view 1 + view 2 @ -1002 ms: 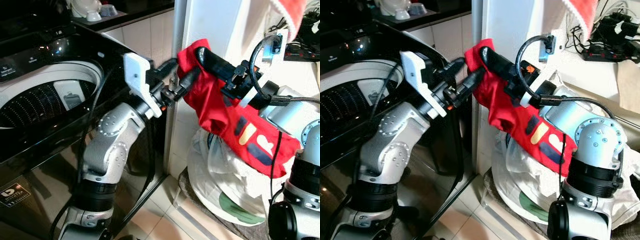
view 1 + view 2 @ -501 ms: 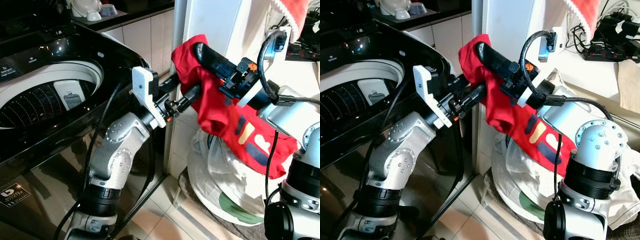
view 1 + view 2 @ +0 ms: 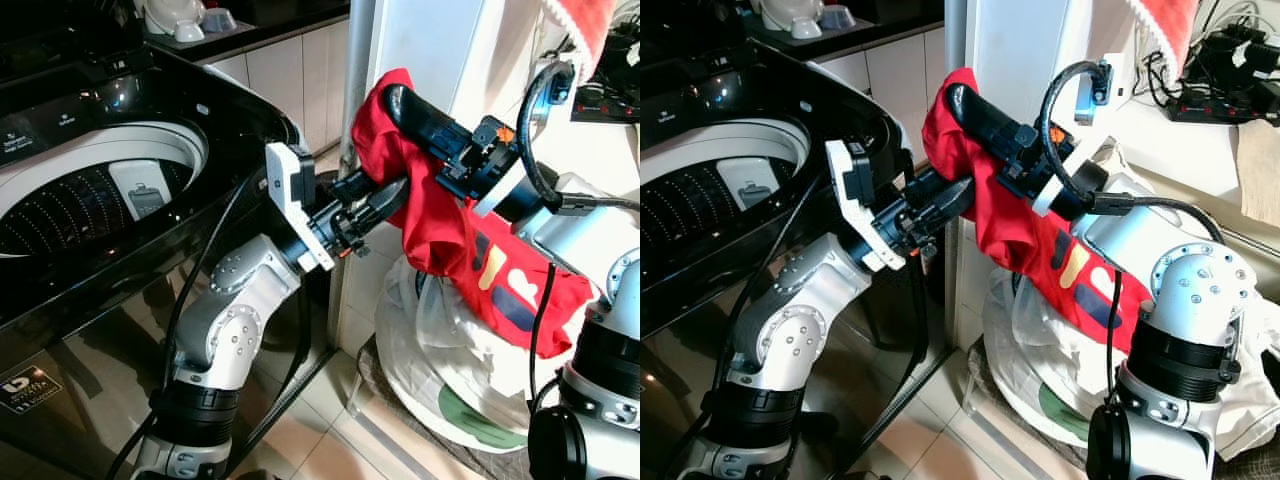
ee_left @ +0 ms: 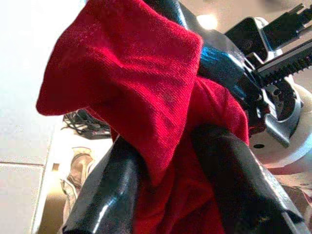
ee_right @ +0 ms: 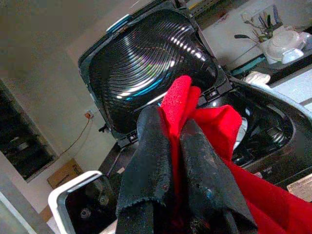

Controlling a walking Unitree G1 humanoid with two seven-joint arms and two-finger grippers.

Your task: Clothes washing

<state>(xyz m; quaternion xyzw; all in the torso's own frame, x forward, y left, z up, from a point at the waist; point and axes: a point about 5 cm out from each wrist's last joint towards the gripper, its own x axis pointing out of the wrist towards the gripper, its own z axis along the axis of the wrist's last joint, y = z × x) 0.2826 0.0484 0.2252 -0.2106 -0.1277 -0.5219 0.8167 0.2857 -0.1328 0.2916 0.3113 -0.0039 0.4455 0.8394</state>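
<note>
A red garment [image 3: 440, 225] with dark and cream print hangs from my right gripper [image 3: 393, 100], which is shut on its top fold, up beside the white wall. In the right wrist view the red cloth [image 5: 219, 122] is pinched between the right gripper's [image 5: 171, 119] two black fingers. My left gripper [image 3: 392, 192] reaches from the washer side into the garment just below. Its fingers [image 4: 112, 195] stand apart with a fold of the red cloth [image 4: 146, 73] between them. The black top-loading washing machine [image 3: 200, 110] stands at the left, with its lid [image 5: 151, 58] up and its drum [image 3: 80, 205] open.
A white laundry bag [image 3: 450, 350] with more clothes sits on a low stand under the garment, by the wall. A white pillar [image 3: 420, 40] rises right behind the grippers. Cables and a power strip [image 3: 1220, 85] lie on the ledge at the right. Bowls [image 3: 190, 20] sit on the counter behind the washer.
My left arm has swung right and its gripper has pushed into the red garment, fingers now around a fold. The right gripper has held the garment nearly still.
</note>
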